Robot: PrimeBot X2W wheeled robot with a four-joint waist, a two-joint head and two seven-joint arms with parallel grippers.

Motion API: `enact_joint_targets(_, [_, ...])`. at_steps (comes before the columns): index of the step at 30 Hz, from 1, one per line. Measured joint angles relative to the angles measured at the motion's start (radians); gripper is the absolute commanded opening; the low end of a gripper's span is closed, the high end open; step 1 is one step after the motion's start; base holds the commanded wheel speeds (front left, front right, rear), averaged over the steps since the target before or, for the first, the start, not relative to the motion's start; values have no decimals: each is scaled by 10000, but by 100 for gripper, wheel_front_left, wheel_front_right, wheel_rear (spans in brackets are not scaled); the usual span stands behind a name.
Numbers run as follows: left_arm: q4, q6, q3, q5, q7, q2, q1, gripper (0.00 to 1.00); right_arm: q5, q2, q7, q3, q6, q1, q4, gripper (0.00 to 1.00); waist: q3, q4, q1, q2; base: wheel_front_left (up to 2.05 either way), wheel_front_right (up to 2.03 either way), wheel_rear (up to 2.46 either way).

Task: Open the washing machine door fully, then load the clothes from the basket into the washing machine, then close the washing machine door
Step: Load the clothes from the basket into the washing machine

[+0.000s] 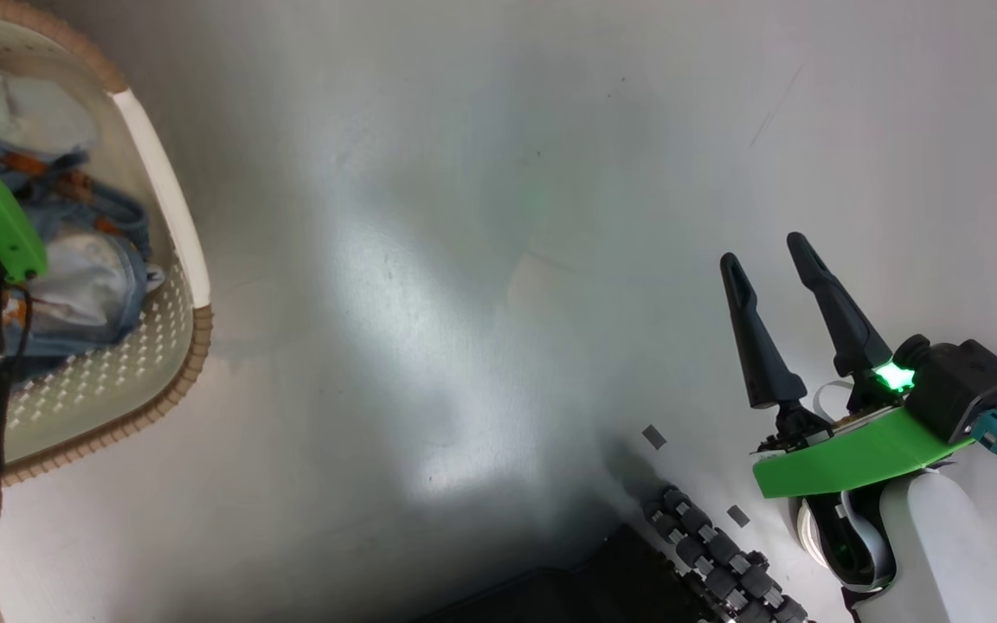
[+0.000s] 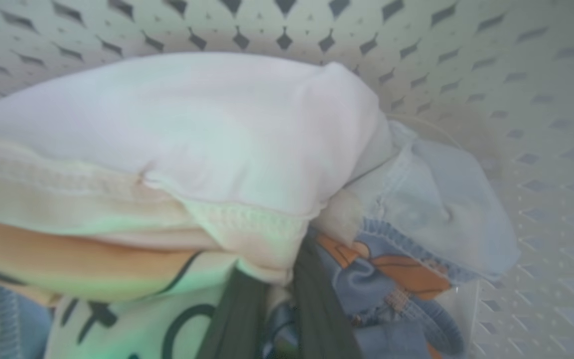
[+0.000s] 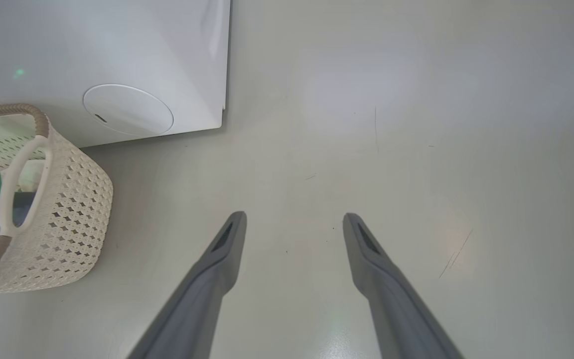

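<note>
Inside the cream-white perforated basket (image 1: pixel 171 208), lengthwise across the head view, left hand (image 2: pixel 278 294) pinches white clothes (image 2: pixel 406 209); right hand (image 1: pixel 762 249) gapes open.

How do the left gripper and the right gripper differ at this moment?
The left gripper is down inside the basket; the right gripper hangs over the floor, apart from the basket. The left gripper's fingers stand close together, pinched into the clothes; the right gripper's fingers are spread wide with nothing between them. Both have two long dark fingers.
</note>
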Motion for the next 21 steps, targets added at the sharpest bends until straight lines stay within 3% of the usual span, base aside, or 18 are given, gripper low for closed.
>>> enact_joint_targets(9, [393,10,121,-221,-1168,-244,581,0,155,17,0,-109,0,-77,84,100,-458,135,0,0,0,0,0])
enact_joint_targets(15, [270,-17,330,-654,-2339,-767,1399,0,132,-29,0,-274,0,-42,105,100,-1044,473,0,0,0,0,0])
enact_joint_targets(21, [-698,2,523,-826,-2629,-1381,2386,0,52,-69,0,-479,0,209,157,100,-1768,942,0,0,0,0,0])
